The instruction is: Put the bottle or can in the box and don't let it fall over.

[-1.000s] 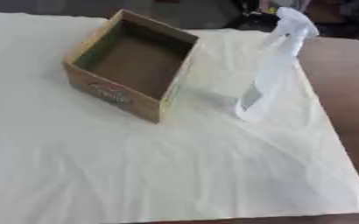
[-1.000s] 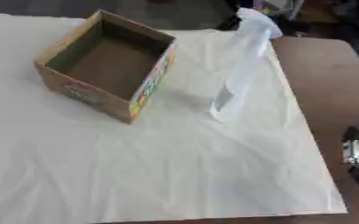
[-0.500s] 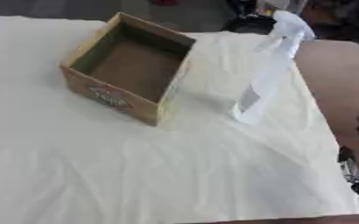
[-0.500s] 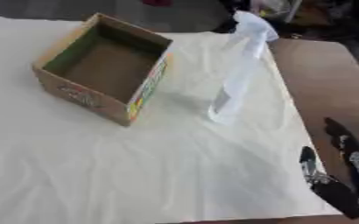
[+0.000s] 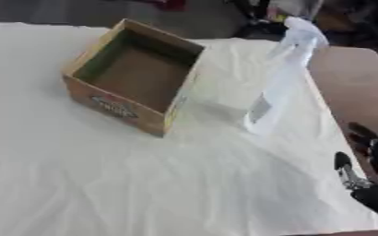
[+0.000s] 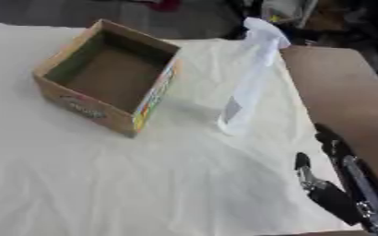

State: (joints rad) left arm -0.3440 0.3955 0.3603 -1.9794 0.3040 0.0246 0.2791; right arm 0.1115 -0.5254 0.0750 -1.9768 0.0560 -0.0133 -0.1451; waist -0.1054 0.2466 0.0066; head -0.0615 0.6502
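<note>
While the right robot hand (image 6: 337,184) moves open, a cream cloth (image 5: 144,175) covers the brown table (image 6: 337,87).

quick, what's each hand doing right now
Left hand: not in view.
Right hand: open, fingers straight, holding nothing, short of the clear plastic spray bottle.

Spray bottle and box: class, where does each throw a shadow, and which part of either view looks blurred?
Right eye view: spray bottle shadows the cloth toward the box; the box interior is shaded. Left eye view: the right hand at the lower right edge is blurred.
</note>
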